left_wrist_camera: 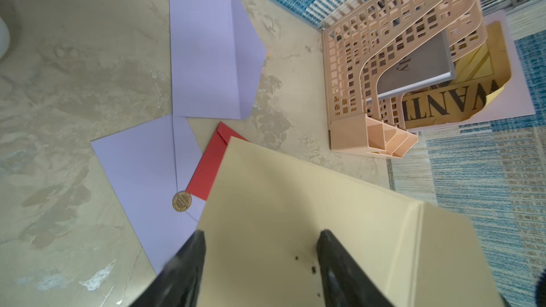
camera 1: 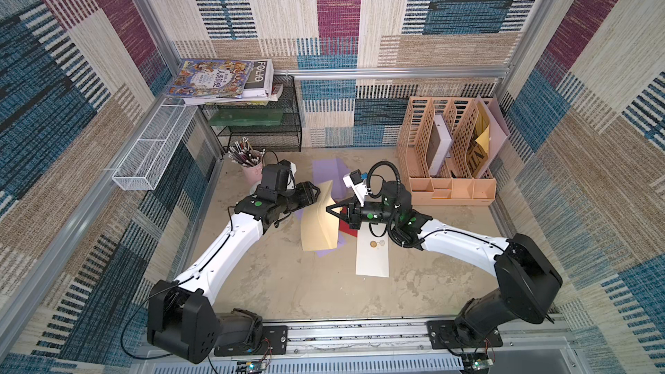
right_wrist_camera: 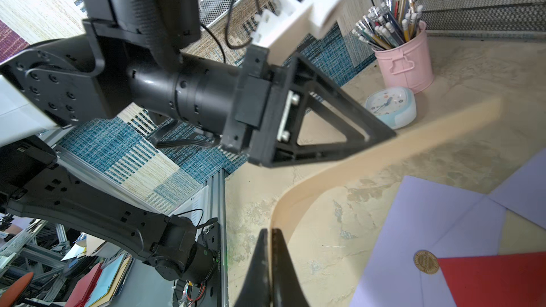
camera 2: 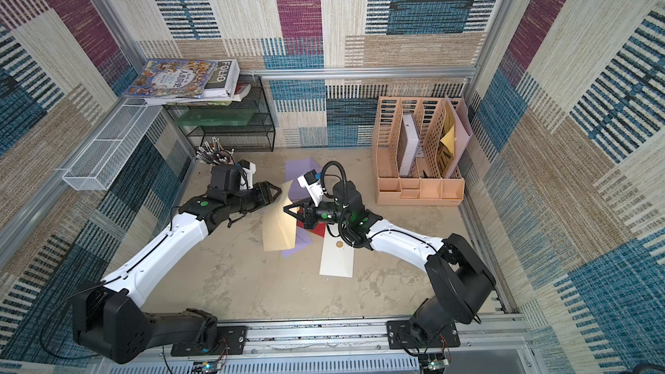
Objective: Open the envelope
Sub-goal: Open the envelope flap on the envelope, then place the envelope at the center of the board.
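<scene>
A cream envelope [camera 1: 320,223] [camera 2: 279,226] hangs bent in a curve above the middle of the table. My right gripper [camera 1: 328,209] [right_wrist_camera: 270,230] is shut on one edge of it, and the paper sweeps away from those jaws as a thin arc [right_wrist_camera: 354,160]. My left gripper [camera 1: 318,190] [left_wrist_camera: 261,233] is open at the envelope's far upper edge. Its two fingers [left_wrist_camera: 198,249] stand wide apart over the cream face [left_wrist_camera: 310,202]. A fold line and flap panel [left_wrist_camera: 443,249] show beside one finger; I cannot tell whether the flap is sealed.
Below lie a lilac envelope with a gold seal [left_wrist_camera: 139,166], an opened lilac one [left_wrist_camera: 206,54], a red one [left_wrist_camera: 209,166] and a white sealed one [camera 1: 372,257]. A pink pen cup [right_wrist_camera: 404,60] and small clock [right_wrist_camera: 391,107] stand back left, a peach file organiser [camera 1: 449,149] back right, a black wire shelf [camera 1: 259,120] behind.
</scene>
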Robot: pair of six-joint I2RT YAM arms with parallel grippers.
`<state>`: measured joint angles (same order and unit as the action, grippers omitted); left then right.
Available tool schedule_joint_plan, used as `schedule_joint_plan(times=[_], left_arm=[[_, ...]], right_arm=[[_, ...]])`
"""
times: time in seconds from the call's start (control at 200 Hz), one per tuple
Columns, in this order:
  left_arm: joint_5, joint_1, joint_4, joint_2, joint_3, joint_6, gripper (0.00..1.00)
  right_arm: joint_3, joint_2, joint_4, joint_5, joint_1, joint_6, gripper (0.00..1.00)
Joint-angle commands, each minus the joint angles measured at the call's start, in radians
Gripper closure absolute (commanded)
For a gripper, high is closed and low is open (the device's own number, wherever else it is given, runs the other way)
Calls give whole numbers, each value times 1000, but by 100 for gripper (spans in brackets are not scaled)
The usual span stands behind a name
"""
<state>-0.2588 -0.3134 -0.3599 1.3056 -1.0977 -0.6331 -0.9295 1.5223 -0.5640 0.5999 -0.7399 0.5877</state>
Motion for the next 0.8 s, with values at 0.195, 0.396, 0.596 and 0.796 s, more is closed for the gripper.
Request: schedule_joint_plan(times=[0.195,0.396,0.596,0.796], left_arm=[[214,5,13,-208,56,68,34],[210,5,-2,-234,64,80,32],[190,7,-6,-232,71,84,32],[196,12,-36,-251,68,109,31]], right_arm=[[40,-93,142,-90,124,-49,100],[-42,-36,188,-143,239,-69,100],[-262,144,314,-204,337,-111,100],[-517,359,458,-222,427,-146,100]])
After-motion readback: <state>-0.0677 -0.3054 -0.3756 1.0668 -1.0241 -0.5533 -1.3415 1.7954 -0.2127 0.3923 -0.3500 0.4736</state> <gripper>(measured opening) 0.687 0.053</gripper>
